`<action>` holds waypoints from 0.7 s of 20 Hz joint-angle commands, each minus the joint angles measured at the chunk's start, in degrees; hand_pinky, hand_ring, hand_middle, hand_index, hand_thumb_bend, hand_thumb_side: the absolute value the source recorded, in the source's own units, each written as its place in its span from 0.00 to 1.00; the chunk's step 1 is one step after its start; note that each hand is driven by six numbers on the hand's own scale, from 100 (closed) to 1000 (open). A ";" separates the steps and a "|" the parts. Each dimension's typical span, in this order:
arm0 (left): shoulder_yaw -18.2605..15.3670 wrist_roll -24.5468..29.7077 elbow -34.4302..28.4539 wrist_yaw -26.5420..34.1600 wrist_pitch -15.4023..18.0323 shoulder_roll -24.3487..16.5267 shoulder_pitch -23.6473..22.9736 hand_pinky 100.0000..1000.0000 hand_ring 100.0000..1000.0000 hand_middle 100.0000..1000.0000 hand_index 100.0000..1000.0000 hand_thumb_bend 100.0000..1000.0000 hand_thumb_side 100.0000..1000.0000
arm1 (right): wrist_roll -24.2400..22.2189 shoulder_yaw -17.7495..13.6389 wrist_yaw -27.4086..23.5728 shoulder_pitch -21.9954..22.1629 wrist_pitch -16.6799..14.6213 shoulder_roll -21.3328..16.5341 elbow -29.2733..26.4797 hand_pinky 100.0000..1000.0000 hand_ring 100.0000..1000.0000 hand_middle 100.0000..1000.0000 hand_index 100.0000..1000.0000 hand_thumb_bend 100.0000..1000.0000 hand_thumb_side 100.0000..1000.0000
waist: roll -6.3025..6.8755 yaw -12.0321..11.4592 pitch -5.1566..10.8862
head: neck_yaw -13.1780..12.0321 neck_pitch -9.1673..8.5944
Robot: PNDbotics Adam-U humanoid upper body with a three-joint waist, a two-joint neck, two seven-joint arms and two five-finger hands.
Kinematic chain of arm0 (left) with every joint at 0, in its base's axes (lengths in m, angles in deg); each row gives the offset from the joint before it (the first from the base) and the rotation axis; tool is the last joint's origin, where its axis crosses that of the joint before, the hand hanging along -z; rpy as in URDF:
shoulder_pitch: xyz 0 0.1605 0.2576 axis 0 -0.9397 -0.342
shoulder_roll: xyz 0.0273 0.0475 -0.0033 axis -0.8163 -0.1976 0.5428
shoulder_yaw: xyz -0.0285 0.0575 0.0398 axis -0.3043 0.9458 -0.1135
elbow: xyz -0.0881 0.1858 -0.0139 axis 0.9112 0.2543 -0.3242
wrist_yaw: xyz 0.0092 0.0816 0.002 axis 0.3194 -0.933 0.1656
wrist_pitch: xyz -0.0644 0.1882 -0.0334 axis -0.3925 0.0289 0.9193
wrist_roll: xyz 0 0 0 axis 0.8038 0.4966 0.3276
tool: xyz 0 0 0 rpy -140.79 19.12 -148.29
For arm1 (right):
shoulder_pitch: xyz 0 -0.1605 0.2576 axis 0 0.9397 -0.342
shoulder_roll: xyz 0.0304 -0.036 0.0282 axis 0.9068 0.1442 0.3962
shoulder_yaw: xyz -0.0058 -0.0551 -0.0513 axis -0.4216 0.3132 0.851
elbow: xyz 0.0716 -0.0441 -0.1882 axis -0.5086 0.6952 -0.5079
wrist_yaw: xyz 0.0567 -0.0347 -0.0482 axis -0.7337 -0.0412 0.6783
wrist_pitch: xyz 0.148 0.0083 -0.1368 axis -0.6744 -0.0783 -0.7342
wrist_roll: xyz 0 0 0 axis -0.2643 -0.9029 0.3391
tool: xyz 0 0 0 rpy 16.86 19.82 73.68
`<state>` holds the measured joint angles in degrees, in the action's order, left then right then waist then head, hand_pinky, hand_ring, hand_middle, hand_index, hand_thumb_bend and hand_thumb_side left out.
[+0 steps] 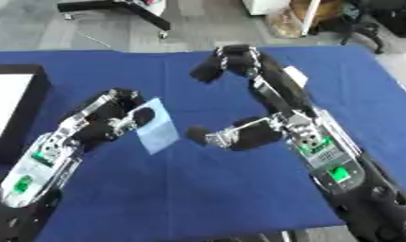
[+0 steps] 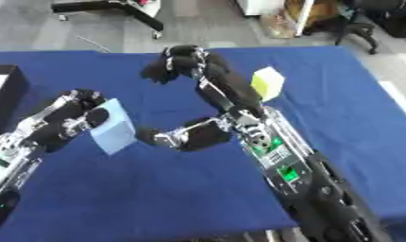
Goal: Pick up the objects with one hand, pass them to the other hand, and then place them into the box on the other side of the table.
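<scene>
blue tablecloth (image 1: 198,198) before grey floor (image 1: 198,28)

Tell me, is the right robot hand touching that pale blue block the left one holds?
Apart. In the left eye view, blue tablecloth shows between the right robot hand and the pale blue block, which the left robot hand grips.

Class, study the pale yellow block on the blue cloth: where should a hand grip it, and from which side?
Grip the yellow block across its two upright side faces, coming from above. It sits free on the blue table, though the right arm hides its left edge, so approach from its right.
</scene>
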<state>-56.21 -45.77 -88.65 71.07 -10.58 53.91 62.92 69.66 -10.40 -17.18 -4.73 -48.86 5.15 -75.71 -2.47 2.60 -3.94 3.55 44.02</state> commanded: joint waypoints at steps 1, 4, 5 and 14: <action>-3.76 -2.95 -2.33 0.92 0.65 -3.49 0.50 0.44 0.32 0.15 0.38 0.41 0.32 | 1.14 -1.68 0.62 -0.28 0.55 -1.79 -1.87 0.47 0.50 0.49 0.67 0.49 0.28 | 0.16 -0.12 1.12 | -0.32 0.10; -7.59 -6.39 -2.42 1.37 1.49 -6.53 -0.06 0.44 0.32 0.15 0.38 0.42 0.31 | 1.96 -2.62 1.12 0.39 1.12 -2.56 -2.00 0.47 0.50 0.48 0.67 0.49 0.28 | 0.17 -0.28 1.25 | -0.46 -0.02; -8.94 -7.64 -2.17 1.44 1.85 -7.69 -0.35 0.44 0.32 0.15 0.38 0.42 0.30 | 2.20 -2.83 1.27 0.61 1.25 -2.76 -2.00 0.47 0.50 0.48 0.67 0.49 0.28 | 0.18 -0.31 1.27 | -0.52 -0.15; -22.04 -22.09 8.92 -2.89 4.51 -18.98 -4.80 0.43 0.32 0.15 0.38 0.43 0.28 | 3.69 -3.94 2.40 2.40 1.80 -4.11 -1.32 0.47 0.49 0.48 0.67 0.50 0.28 | 0.58 -0.66 1.46 | -0.40 -2.21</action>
<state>-75.94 -65.90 -80.87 69.09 -6.37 38.31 57.58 72.95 -13.56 -15.10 -1.73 -47.07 2.31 -76.18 -2.19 1.98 -3.57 3.10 42.64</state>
